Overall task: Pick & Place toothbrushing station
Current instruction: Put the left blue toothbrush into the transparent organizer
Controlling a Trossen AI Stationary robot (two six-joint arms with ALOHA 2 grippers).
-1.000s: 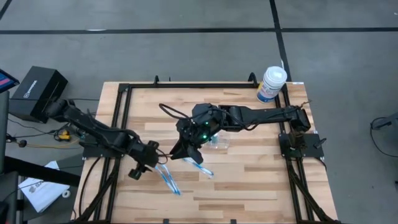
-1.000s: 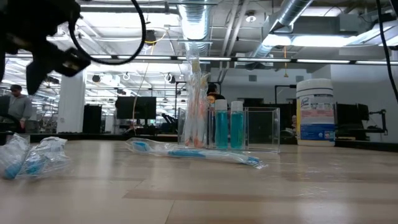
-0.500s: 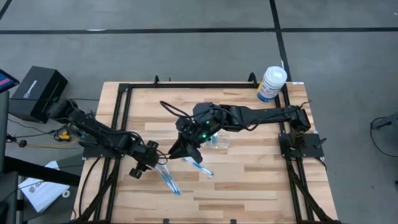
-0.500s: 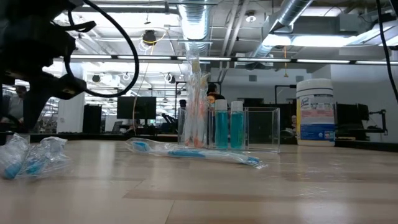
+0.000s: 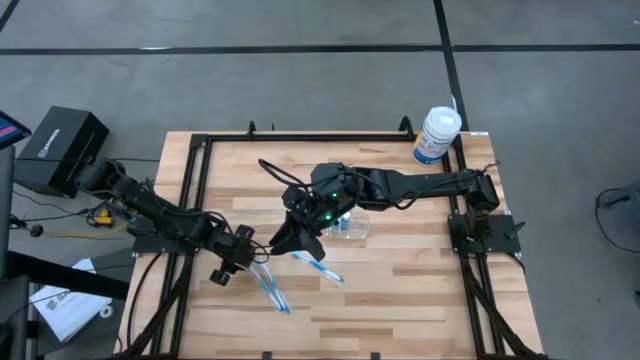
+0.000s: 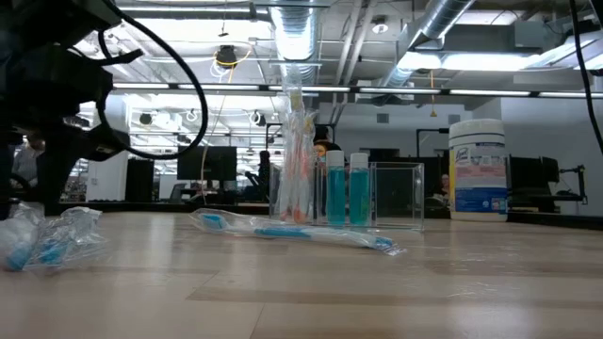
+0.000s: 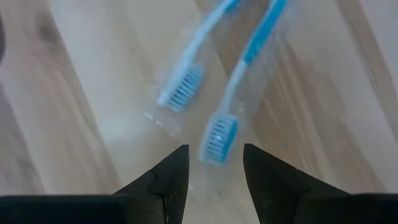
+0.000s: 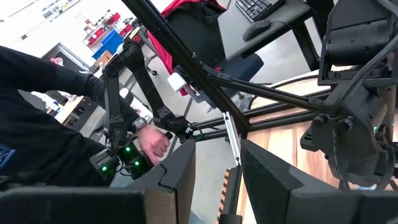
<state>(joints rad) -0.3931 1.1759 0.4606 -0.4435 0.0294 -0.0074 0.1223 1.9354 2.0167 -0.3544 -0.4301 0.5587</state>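
Here the counter [image 5: 400, 290] is a butcher-block top of pale wooden strips, framed by thin black rails. Near its middle stands the toothbrushing station [image 6: 372, 196], a small holder of clear hard plastic with square, flat walls; in the low view two teal-filled bottles [image 6: 347, 189] stand upright inside it, and a crinkled clear sleeve of orange-handled brushes [image 6: 294, 160] rises at its side.

The right gripper [image 5: 292, 238] hangs over the counter just beside the station, tilted off toward the left arm; its two blunt dark fingers [image 8: 177, 171] stand apart with nothing between them, and a person's hand shows in the room beyond the counter's edge.

The left gripper [image 7: 216, 163] points down at the wood, its matte black fingers [image 7: 171, 174] apart and empty, straddling the bristled head of one of two wrapped toothbrushes [image 7: 239, 81]. These are slim blue handles with white and blue bristles, sealed in glossy wrinkled film and lying flat, near each other.

A third wrapped toothbrush [image 6: 292, 230] lies flat in front of the station. A white cylindrical canister [image 5: 437, 135] with a blue label stands at the far right corner, well apart from the rest.
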